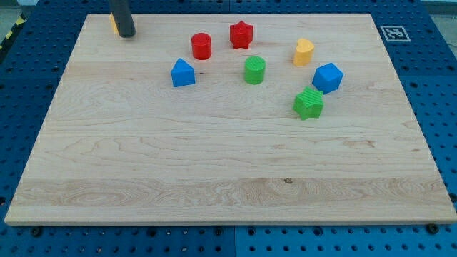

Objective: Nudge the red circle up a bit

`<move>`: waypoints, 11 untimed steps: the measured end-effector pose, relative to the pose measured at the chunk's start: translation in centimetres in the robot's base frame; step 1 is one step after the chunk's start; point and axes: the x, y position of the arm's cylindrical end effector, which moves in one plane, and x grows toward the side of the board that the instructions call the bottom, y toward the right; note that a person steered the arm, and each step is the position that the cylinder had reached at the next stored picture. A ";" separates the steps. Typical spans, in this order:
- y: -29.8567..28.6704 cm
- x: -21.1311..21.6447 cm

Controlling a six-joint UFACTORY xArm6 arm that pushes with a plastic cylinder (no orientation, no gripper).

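A red star [241,33], yellow block [303,52], green cylinder [254,70], green star [308,103] and two blue blocks [183,73] [328,77] sat across the wooden board's [214,178] upper half.

Rod [123,18] cut off at top; orange block [113,25] mostly hidden.

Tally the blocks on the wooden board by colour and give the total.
Red: 2, red circle and red star
Blue: 2
Green: 2
Yellow: 2, one half hidden behind my tip at
Total: 8
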 end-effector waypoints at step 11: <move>6.7 8.9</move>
